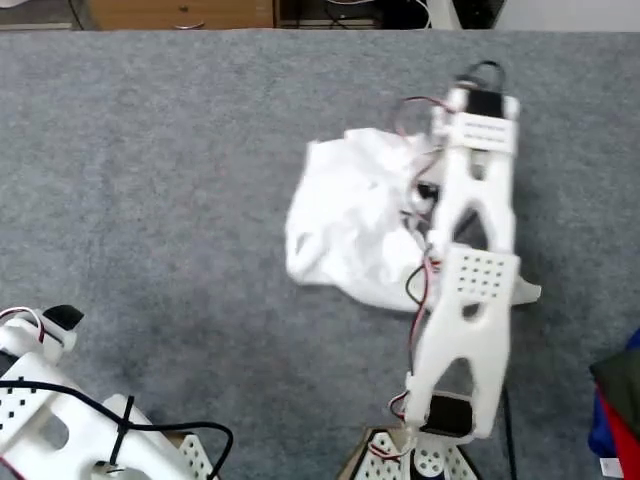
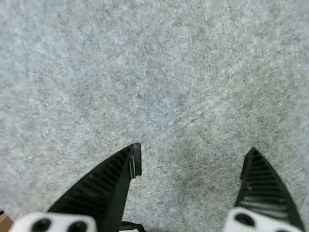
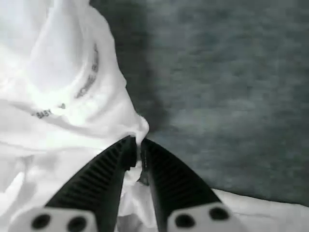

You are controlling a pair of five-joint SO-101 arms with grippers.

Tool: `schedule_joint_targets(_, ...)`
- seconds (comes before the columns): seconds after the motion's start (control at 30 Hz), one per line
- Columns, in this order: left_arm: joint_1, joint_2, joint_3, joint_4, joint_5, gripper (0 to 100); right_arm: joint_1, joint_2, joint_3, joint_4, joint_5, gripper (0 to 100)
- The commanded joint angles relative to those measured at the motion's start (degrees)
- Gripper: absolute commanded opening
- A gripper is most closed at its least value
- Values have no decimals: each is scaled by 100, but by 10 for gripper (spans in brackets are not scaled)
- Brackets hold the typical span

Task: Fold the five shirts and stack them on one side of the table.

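Note:
A crumpled white shirt [image 1: 350,225] lies bunched on the grey table, right of centre. My right arm stretches from the near edge over the shirt's right side. In the right wrist view my right gripper [image 3: 138,145] is shut on a fold of the white shirt [image 3: 63,92], with cloth pinched between the black fingers [image 3: 111,169]. My left arm rests at the near left corner of the table. Its gripper [image 2: 193,159] stands open over bare grey carpet, nothing between the fingers [image 2: 113,179].
Folded dark, red and blue cloth [image 1: 620,400] lies at the right edge of the table [image 1: 150,170]. Wooden furniture [image 1: 180,12] stands beyond the far edge. Grey surface spreads left of the shirt.

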Motion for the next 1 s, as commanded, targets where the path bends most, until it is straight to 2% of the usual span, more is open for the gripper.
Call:
schedule_joint_targets(0.0, -70, -66, -70, 26, -53, 333, 532, -22, -242, 88, 264, 9)
schedule_joint_targets(0.1, -79, -66, -70, 26, -53, 333, 699, -57, -277, 97, 290, 27)
schedule_joint_targets(0.17, -70, -66, -70, 26, -53, 333, 690, -110, -295, 97, 343, 74)
schedule_joint_targets(0.37, -53, -66, -70, 26, -53, 333, 110, -892, -215, 105, 598, 216)
schedule_joint_targets(0.7, -35, -66, -70, 26, -53, 333, -1754, -1516, -215, -114, 580, 221)
schedule_joint_targets(0.83, -62, -66, -70, 26, -53, 333, -1903, -1270, -268, -466, 571, 221)
schedule_joint_targets(0.97, -53, -66, -62, 26, -53, 332, -1719, -963, -268, -484, 580, 221)
